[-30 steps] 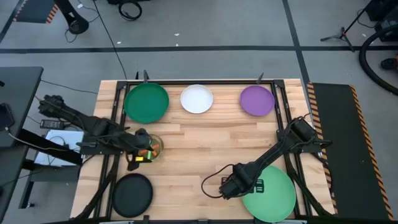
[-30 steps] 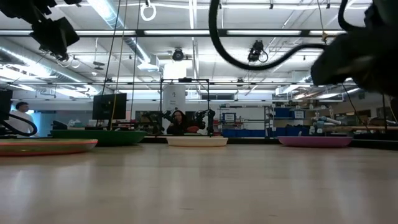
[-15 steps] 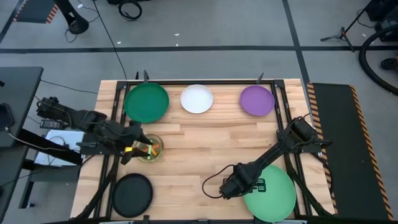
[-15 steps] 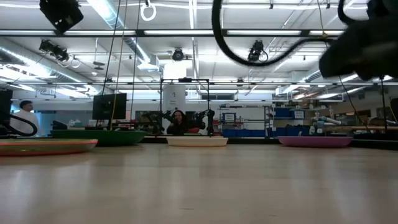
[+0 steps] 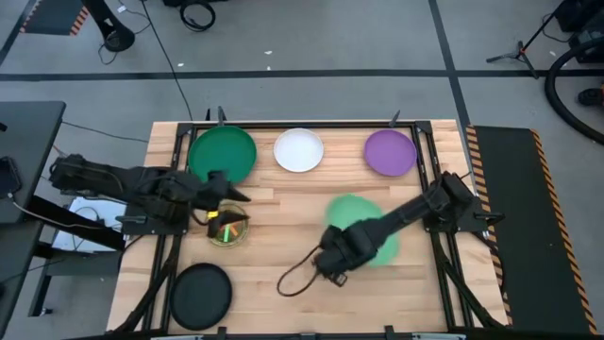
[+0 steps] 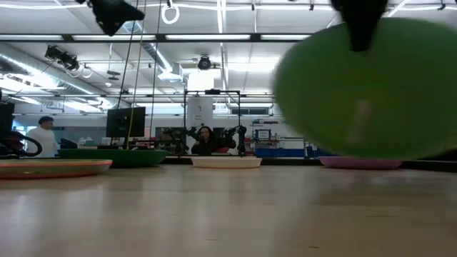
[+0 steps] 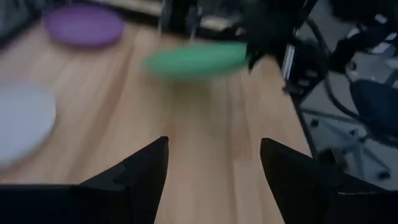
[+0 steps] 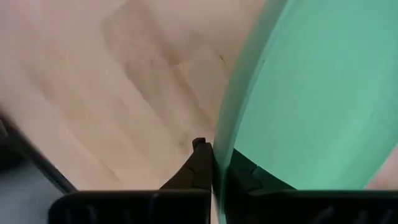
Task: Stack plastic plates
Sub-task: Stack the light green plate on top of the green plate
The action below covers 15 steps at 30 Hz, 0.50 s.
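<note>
My right gripper is shut on a large light green plate, held in the air over the middle right of the table; it also shows in the low view and the left wrist view. My left gripper is open and empty, above and just beyond a small stack of translucent plates that rests on the table. A dark green plate, a white plate and a purple plate lie flat along the far edge. A black plate lies at the near left. My right gripper pinches the light green plate's rim between its two fingers, one on each face. The fingers come from above. The plate hangs tilted below them, lifted clear of the table.
The table is bare wood through its middle and at the near right. A black cable loops below my right wrist. Metal frame rails run along the table's sides. People stand in the room beyond the table.
My right gripper has lifted the light green plate off the near right corner and carried it up and toward the table's middle; the plate now hangs tilted. My left gripper has risen from the small plate stack and gone toward the far edge.
</note>
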{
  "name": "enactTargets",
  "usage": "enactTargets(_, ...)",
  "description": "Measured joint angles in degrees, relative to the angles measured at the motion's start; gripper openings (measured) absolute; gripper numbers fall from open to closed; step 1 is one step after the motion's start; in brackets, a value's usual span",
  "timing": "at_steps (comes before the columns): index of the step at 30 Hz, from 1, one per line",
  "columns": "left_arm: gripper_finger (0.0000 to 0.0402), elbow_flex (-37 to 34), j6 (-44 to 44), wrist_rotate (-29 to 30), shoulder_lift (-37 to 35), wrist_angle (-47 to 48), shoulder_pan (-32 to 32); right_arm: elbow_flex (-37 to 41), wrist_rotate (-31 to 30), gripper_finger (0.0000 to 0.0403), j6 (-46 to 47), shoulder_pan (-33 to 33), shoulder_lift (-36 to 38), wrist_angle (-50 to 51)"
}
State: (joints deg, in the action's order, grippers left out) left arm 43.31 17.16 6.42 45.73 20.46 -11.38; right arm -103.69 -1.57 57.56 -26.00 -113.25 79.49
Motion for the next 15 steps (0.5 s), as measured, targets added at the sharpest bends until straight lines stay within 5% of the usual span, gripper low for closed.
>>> enactTargets(4,0.0261,0.8,-0.2,-3.5,2.6,-5.4,3.2,-0.1,1.6,0.0020,-29.8,4.1,0.0,3.4)
enactTargets(8,0.0261,8.1,3.7,-7.4,7.9,4.7,7.0,-0.1,2.5,0.0013,-48.4,9.1,0.2,10.1)
enactTargets(15,0.0260,26.8,-7.0,1.7,21.4,16.1,8.1,-0.1,2.7,0.0013,-74.5,18.1,8.4,8.0)
